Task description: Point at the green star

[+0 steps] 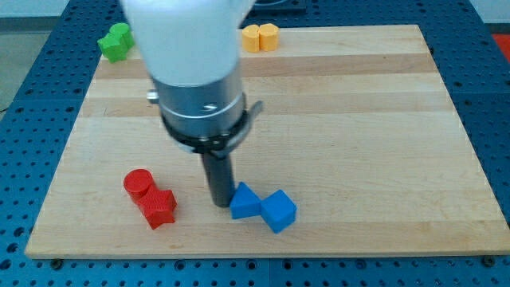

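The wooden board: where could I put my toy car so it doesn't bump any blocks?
The view's right half of the wooden board is bare. It's crowded at the bottom, where my tip touches the blue blocks, with the red blocks nearby.

You see an arm (191, 40) whose upper part is a wide, smooth white cylinder, a little blurred, which fills the top of the view. Below it comes a shiny metallic grey ring, and then a black collar (209, 131) with a small screw or bolt head at its left side and a thin bracket that sticks out at its right side. From the collar hangs a straight dark rod (217, 177), round and plain without markings, which ends in my tip (218, 205), flat and of the same dark colour.
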`<action>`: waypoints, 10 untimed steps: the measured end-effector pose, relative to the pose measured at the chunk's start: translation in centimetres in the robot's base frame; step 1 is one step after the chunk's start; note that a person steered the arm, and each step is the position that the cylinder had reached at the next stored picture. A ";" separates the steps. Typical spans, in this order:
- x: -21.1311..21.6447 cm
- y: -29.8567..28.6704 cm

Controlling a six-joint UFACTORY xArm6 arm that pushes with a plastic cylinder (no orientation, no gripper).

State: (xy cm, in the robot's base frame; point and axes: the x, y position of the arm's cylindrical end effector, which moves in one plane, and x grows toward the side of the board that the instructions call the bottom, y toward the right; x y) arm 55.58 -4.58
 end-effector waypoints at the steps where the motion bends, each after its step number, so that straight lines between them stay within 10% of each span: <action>1: -0.9 1.0; 3: -12.3 -3.6; 6: -14.9 -25.9; 10: -22.6 -25.9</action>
State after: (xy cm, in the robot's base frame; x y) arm 32.99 -30.49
